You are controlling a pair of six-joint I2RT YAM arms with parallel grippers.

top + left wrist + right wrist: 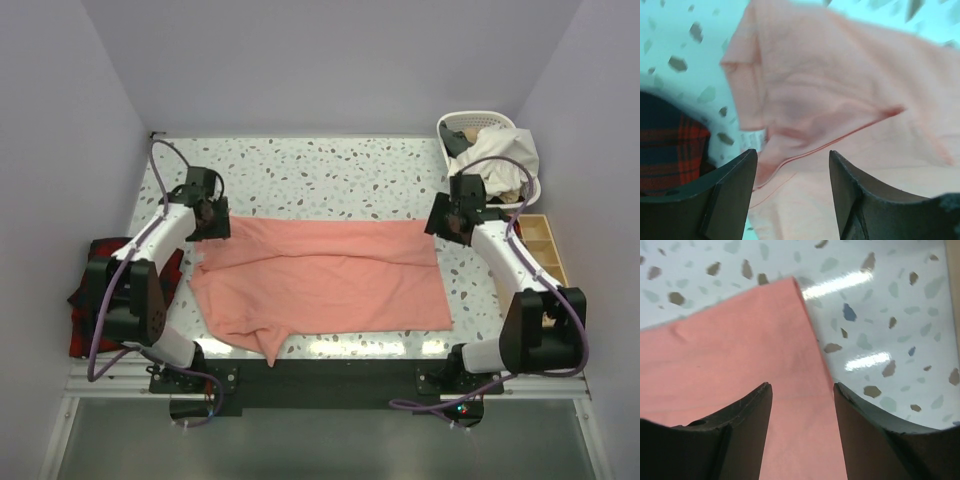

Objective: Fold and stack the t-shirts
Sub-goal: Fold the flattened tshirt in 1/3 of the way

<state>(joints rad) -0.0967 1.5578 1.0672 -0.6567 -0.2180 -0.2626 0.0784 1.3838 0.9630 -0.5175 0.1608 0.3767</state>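
A salmon-pink t-shirt (320, 280) lies flat across the near half of the table, with a sleeve bunched at its front left. My left gripper (212, 228) hovers open just above the shirt's far left corner. In the left wrist view the left gripper (792, 160) has nothing between its fingers; below it are the t-shirt (830, 85), its folded hem and a white label (753, 140). My right gripper (452, 228) stands open over the far right corner. In the right wrist view the right gripper (802, 390) straddles the right edge of the t-shirt (740, 340) without holding it.
A red-and-black plaid cloth (85, 300) lies beside the left arm at the table's left edge, also visible as the plaid cloth (670, 150). A white laundry basket (490, 150) with clothes sits at the far right. A wooden tray (545, 245) lies along the right edge.
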